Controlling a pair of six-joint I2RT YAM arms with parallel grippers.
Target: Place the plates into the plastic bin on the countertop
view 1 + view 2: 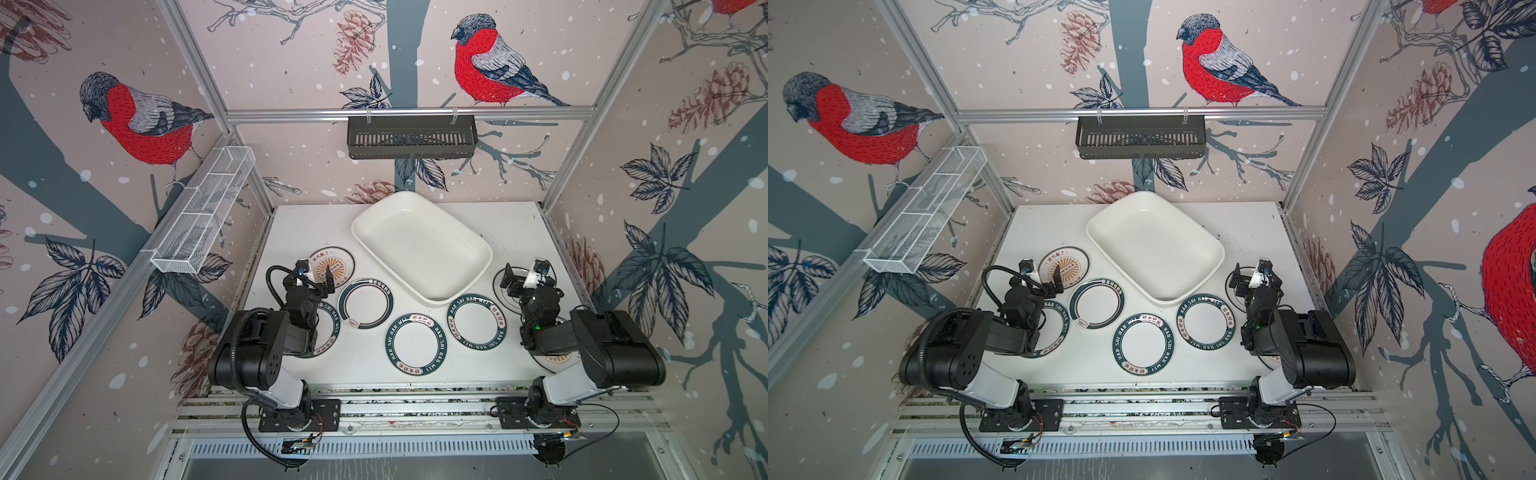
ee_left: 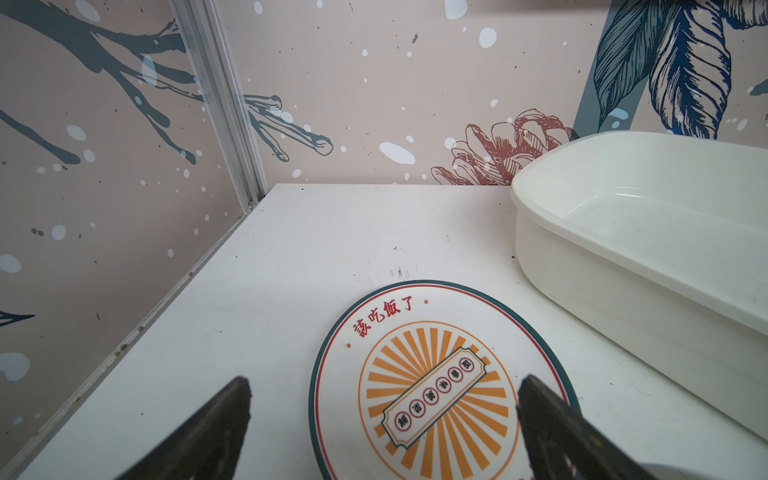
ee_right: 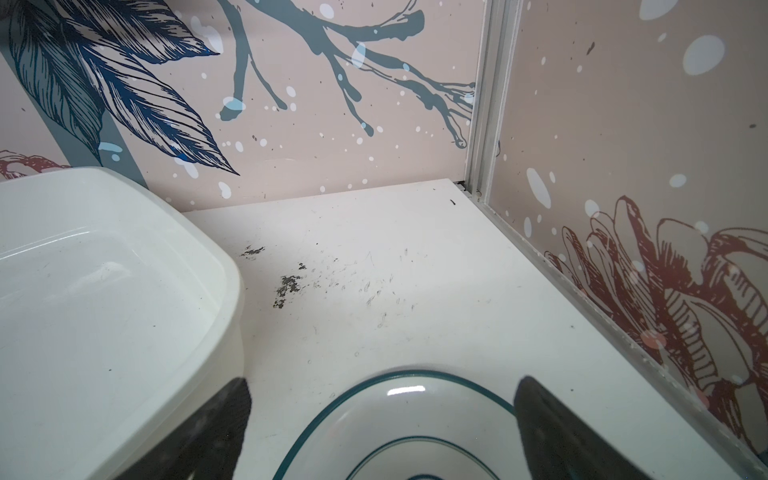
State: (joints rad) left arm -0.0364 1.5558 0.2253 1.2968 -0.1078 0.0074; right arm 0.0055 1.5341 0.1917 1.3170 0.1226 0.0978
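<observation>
- The left gripper (image 2: 384, 390) is hanging released, jaws wide, over the near part of the sunburst plate (image 2: 432, 386). The plate is sitting off-centre between the jaws: one is over bare counter (image 2: 291, 249), the other over the plate's bin-side rim.
- The bin (image 1: 419, 245) is lying empty at mid-back of the counter, turned so that its long axis is running from back-left to front-right. One long wall is facing the sunburst plate, just beside it, to the right and slightly back of the left gripper.
- The right gripper (image 3: 382, 390) is also hanging released, holding nothing, and is straddling a ringed plate (image 3: 415, 419). The bin's short end is lying just to its left.
- Neither gripper is touching its plate.
- The other plates (image 1: 415, 345) are lying flat across the front of the counter, all outside the bin, and two are partly hiding under the arms.
- Being round, the plates are offering no preferred grasp axis. I judge that each arm is nearest its own plate, and that each lift is calling for a short carry inward over the bin's wall.
</observation>
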